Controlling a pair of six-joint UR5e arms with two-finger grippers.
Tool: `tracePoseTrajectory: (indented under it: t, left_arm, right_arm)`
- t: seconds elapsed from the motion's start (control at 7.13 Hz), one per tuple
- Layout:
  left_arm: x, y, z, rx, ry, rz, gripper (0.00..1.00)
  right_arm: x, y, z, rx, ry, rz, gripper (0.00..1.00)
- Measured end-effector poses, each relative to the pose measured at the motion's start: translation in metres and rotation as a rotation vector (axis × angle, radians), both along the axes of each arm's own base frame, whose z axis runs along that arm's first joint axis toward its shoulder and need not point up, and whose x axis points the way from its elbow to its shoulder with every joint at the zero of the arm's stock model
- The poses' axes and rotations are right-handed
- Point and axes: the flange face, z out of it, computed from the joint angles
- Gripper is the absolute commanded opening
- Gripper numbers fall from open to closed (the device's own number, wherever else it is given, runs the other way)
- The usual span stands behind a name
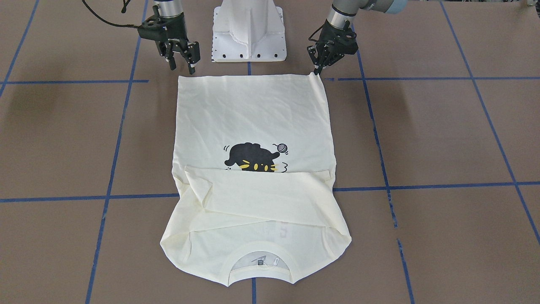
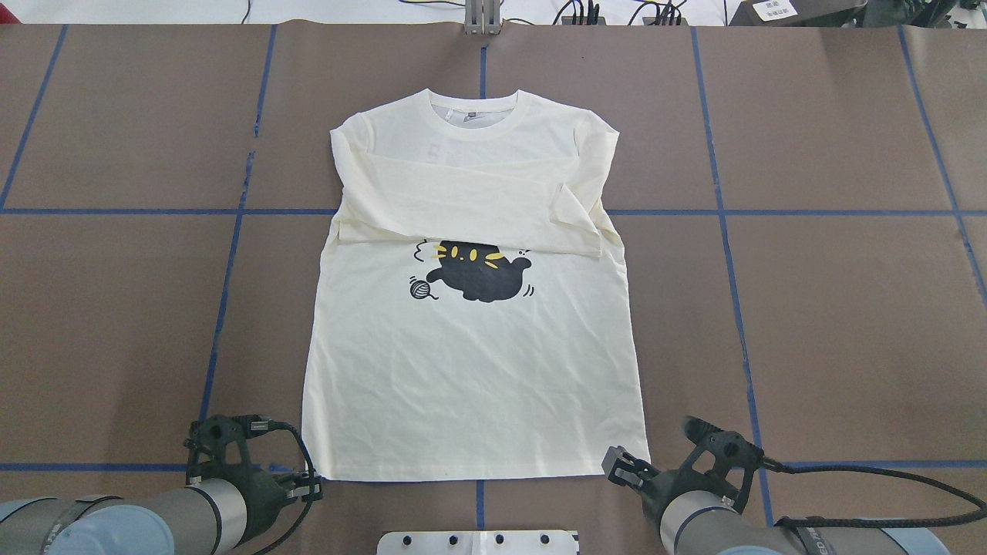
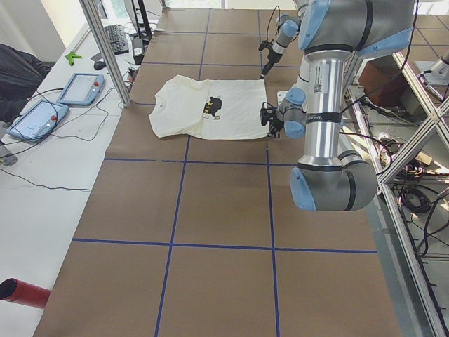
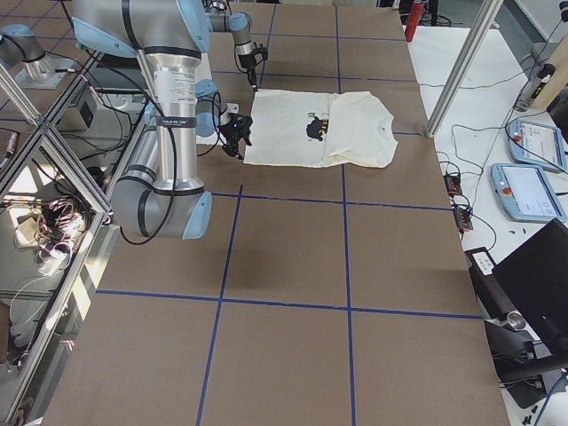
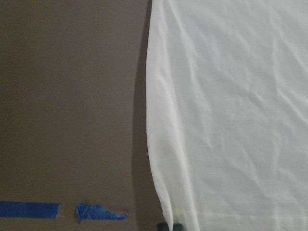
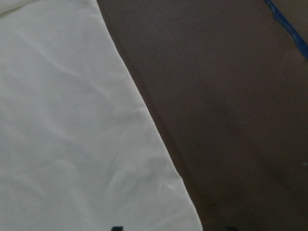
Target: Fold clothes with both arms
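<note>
I see the cream T-shirt flat on the brown desk, cat print up, sleeves folded across the chest, left arm with its jaws clamped on one hem corner, right arm with its jaws apart, just over the other corner

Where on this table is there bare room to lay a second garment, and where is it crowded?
Free: the wide brown squares either side of the shirt, out to the table ends, and a narrow strip beyond its collar. Crowded: the robot's side, where the left arm and right arm sit at the hem corners, with the base between.
</note>
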Motion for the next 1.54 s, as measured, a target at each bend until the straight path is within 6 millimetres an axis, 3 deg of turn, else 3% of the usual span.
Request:
tracePoseTrajectory:
  t: [0.28, 0.98, 1.12, 1.54]
  left_arm:
    - [0.0, 0.0, -0.001, -0.001, 0.002, 0.001, 0.0]
    - [0.0, 0.0, -0.002, -0.002, 0.006, 0.003, 0.0]
    - [0.0, 0.0, -0.002, -0.002, 0.006, 0.004, 0.0]
    - [0.0, 0.001, -0.003, -0.003, 0.008, 0.006, 0.0]
  right_arm:
    - [-0.008, 0.006, 0.016, 0.005, 0.035, -0.003, 0.63]
    - [-0.017, 0.009, 0.025, 0.009, 0.053, -0.005, 0.56]
    - [-0.018, 0.008, 0.026, 0.009, 0.055, -0.002, 0.45]
    - [-0.018, 0.005, 0.026, 0.017, 0.054, 0.009, 0.36]
